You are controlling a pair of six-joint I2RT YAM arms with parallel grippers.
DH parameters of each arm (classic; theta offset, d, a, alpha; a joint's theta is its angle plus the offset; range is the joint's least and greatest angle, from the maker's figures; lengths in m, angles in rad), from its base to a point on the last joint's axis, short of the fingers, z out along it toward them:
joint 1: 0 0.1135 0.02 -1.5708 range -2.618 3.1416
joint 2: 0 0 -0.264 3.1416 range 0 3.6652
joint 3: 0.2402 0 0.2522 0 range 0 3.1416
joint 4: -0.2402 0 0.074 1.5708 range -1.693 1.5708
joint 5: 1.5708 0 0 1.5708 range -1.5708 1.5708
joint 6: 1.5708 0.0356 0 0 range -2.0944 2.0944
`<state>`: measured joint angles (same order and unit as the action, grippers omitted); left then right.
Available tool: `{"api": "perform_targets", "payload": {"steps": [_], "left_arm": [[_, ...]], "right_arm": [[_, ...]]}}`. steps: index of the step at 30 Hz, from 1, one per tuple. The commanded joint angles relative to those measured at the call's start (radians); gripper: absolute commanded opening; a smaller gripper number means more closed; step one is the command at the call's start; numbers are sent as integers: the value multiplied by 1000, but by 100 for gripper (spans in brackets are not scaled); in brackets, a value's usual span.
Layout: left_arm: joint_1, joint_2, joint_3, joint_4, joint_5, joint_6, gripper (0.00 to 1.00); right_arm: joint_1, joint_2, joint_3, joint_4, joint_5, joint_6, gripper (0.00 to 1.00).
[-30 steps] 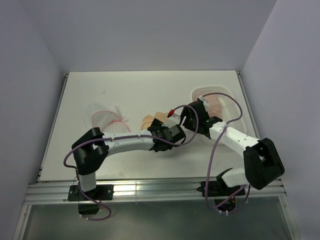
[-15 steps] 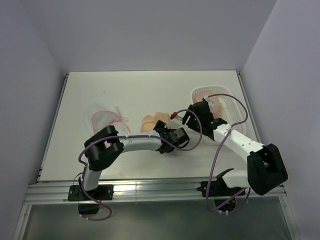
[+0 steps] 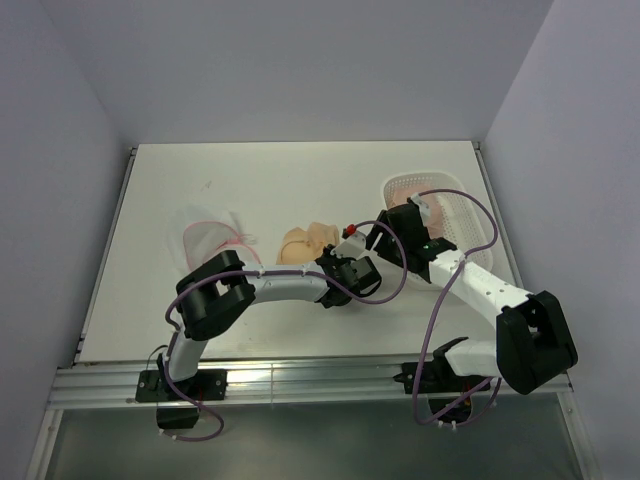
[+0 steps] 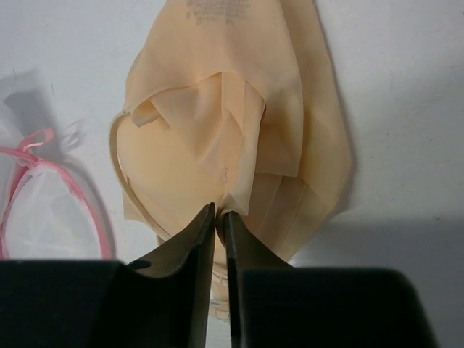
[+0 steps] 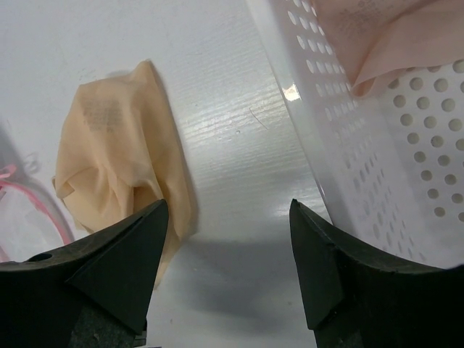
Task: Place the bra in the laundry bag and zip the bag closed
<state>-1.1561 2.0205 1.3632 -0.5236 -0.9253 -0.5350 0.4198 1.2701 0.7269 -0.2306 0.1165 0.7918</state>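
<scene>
The peach-tan bra lies bunched on the white table near the middle. In the left wrist view the bra fills the top, and my left gripper is shut on a fold at its near edge. From above, the left gripper sits at the bra's near-right side. The laundry bag, white mesh with a pink zipper rim, lies flat to the left of the bra, apart from it. My right gripper hangs open over bare table, between the bra and the basket, holding nothing.
A white perforated plastic basket stands at the right with a pale pink garment inside; its wall is close beside my right finger. The enclosure walls rise around the table's edges.
My left gripper has gone from wide open to shut on the bra's near fold, and its arm has folded in closer. The right gripper has shifted slightly back and right, still open.
</scene>
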Motion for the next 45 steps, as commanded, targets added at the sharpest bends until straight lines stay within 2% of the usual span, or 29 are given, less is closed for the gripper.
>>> {"api": "perform_targets", "payload": {"steps": [1, 4, 5, 12, 22, 33, 41, 43, 45], "left_arm": [[1, -28, 7, 13, 0, 17, 15], [1, -58, -1, 22, 6, 23, 1], [1, -62, 4, 16, 2, 21, 0], [30, -134, 59, -88, 46, -34, 0], [228, -385, -6, -92, 364, -69, 0], [423, -543, -147, -21, 652, -62, 0], [452, -582, -210, -1, 753, -49, 0], [460, -583, -222, 0, 763, -46, 0], [466, -591, -230, 7, 784, -43, 0]], "right_arm": [[0, -32, 2, 22, 5, 4, 75], [-1, -34, 2, 20, 5, 4, 75], [0, -34, 2, 20, 3, 4, 75], [-1, -31, 17, 17, -23, -11, 77], [77, -12, 45, 30, -38, -8, 78], [169, 138, 112, 100, -67, 26, 78], [226, 287, 284, 57, -31, -48, 77], [246, 331, 337, 45, -9, -92, 75], [255, 357, 365, 40, 2, -123, 60]]}}
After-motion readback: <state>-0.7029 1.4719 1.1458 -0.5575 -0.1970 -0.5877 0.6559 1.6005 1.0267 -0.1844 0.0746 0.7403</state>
